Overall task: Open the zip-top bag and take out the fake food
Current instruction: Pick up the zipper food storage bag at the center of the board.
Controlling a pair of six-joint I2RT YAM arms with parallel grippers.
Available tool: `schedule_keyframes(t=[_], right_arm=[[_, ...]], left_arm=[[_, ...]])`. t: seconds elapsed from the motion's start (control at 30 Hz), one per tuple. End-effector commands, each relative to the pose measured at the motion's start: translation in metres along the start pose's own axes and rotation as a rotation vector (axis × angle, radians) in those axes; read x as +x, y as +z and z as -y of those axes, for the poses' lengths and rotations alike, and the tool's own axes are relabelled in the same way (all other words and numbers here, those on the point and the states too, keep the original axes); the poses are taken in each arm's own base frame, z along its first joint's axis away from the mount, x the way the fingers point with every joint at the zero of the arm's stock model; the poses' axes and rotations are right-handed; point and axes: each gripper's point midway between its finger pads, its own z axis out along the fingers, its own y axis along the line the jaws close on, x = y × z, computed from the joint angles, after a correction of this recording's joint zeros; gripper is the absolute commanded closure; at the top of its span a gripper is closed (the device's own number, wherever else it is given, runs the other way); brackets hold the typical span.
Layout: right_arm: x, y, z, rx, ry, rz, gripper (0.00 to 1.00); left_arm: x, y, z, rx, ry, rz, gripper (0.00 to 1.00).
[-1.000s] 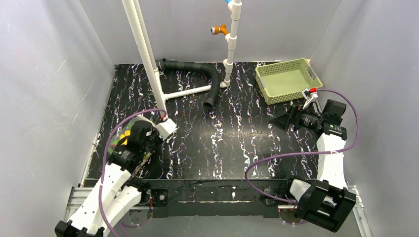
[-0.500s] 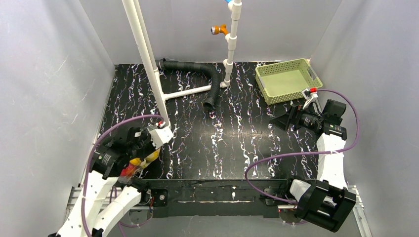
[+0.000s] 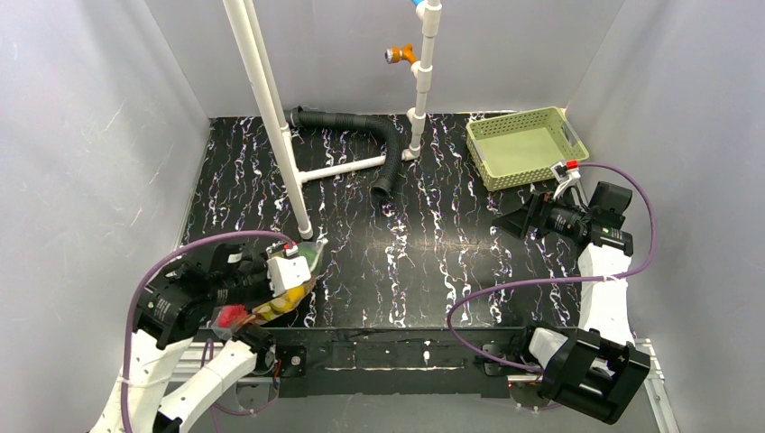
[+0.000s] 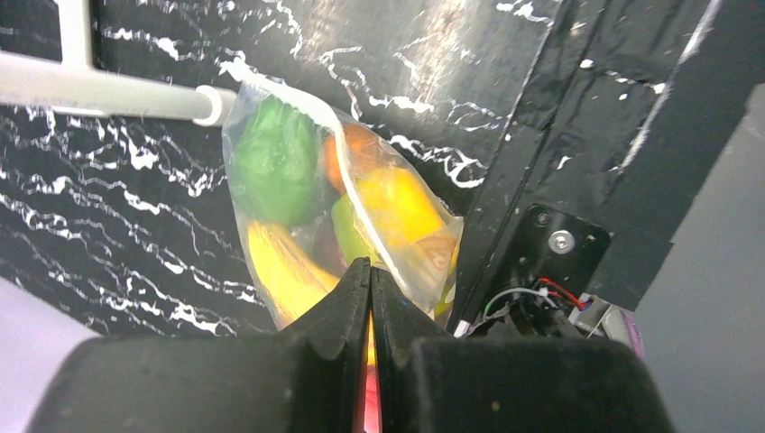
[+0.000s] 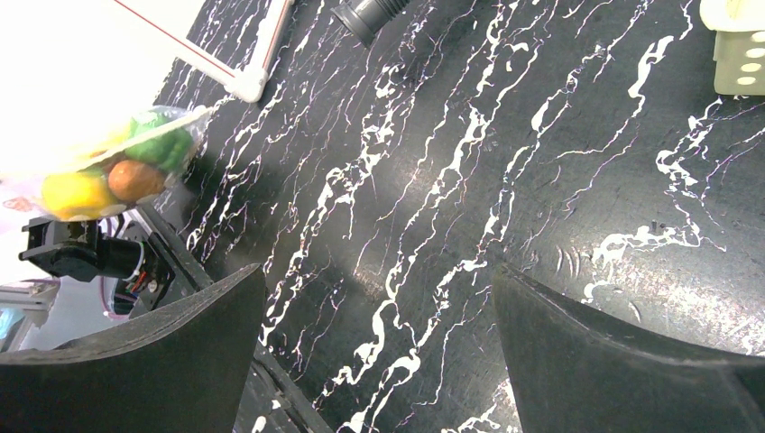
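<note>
Partly hidden, the zip-top bag [image 4: 424, 248] is clamped by the left gripper [image 4: 370, 271], fingers together, at the near-left corner of the table [image 3: 433, 244]. Its gripped edge is covered and the fake food [image 4: 275, 162] inside blurs together. The right gripper [image 5: 377, 271] gapes empty, well apart.

A clear, glossy, crinkled plastic bag [image 4: 338, 212] is seen around smooth, shiny plastic food [image 4: 275, 162], the table [image 3: 433, 271] is finished in a black, faintly reflective, white-veined surface, a matt green plastic basket [image 3: 528, 146] is found at two o'clock, and a ribbed black hose [image 3: 347, 120] and smooth white pipes [image 3: 267, 108] at twelve.
</note>
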Motion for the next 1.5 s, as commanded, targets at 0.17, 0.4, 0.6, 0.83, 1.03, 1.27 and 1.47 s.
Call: schedule_keyframes(t=[0.17, 0.4, 0.6, 0.83, 1.03, 1.27, 1.47], right_arm=[[-0.012, -0.003, -0.006, -0.02, -0.058, 0.02, 0.0], [0.0, 0.0, -0.01, -0.042, -0.139, -0.01, 0.0], [0.028, 0.008, -0.037, -0.2, -0.271, -0.098, 0.0], [0.056, 0.009, -0.083, -0.464, -0.454, -0.145, 0.0], [0.051, 0.011, -0.1, -0.544, -0.651, -0.142, 0.0], [0.021, 0.019, -0.101, -0.564, -0.679, -0.111, 0.0], [0.025, 0.024, -0.104, -0.58, -0.562, -0.076, 0.0]], left_arm=[[-0.061, -0.016, 0.035, 0.212, 0.034, 0.293, 1.0], [-0.108, -0.009, 0.032, 0.277, 0.007, 0.505, 1.0], [-0.152, 0.01, 0.012, 0.314, -0.05, 0.667, 1.0], [-0.177, 0.042, -0.017, 0.308, -0.108, 0.723, 1.0], [-0.2, 0.083, -0.028, 0.36, -0.122, 0.748, 1.0], [-0.229, 0.114, -0.042, 0.365, -0.13, 0.828, 1.0], [-0.253, 0.131, -0.042, 0.375, -0.166, 0.89, 1.0]])
